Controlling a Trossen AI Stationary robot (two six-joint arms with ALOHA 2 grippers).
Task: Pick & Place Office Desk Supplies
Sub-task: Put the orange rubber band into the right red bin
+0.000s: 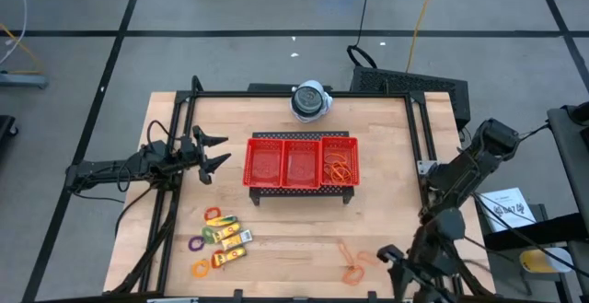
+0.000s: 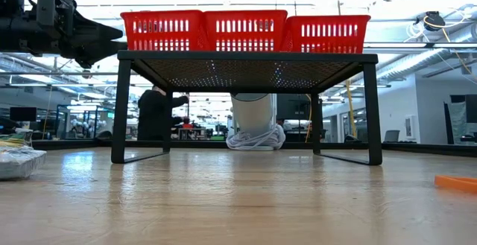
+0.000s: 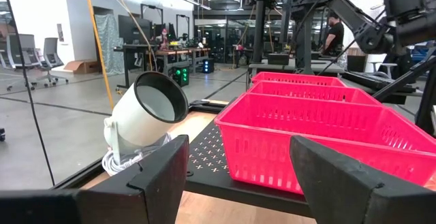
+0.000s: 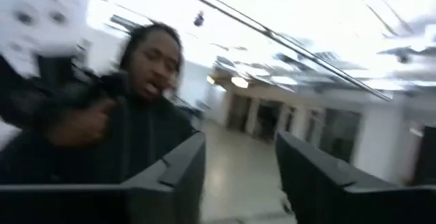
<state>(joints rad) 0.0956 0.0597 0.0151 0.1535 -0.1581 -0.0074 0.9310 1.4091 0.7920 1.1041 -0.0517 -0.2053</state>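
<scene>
The overhead view alone shows the full layout: the red three-compartment mesh tray (image 1: 301,163) stands on a black perforated stand (image 1: 301,191) at the middle of the wooden table (image 1: 368,229), with orange rubber-band loops (image 1: 337,169) lying in its right-hand compartment and the other two compartments showing only mesh. Near the front left of the table lies a cluster of yellow labelled packets (image 1: 230,237) with small rings (image 1: 196,244) in orange, purple and green around them; further orange loops (image 1: 354,264) lie loose on the wood toward the front right. The left gripper (image 1: 217,152) is held just left of the tray, clear of it, its fingers spread wide and holding nothing. The right gripper (image 1: 394,264) is at the front right edge, near the loose loops; its fingers are parted and hold nothing. The table-level view adds the stand's legs and the tray's raised height, and shows the round white-grey device (image 2: 254,122) behind the stand. The left wrist view shows that device (image 3: 146,118) beside the tray (image 3: 320,132), framed by the left gripper's wide fingers (image 3: 160,176). The right wrist view, aimed off the table, shows only its own parted fingers (image 4: 310,176) and a blurred person (image 4: 136,115) in dark clothing.
</scene>
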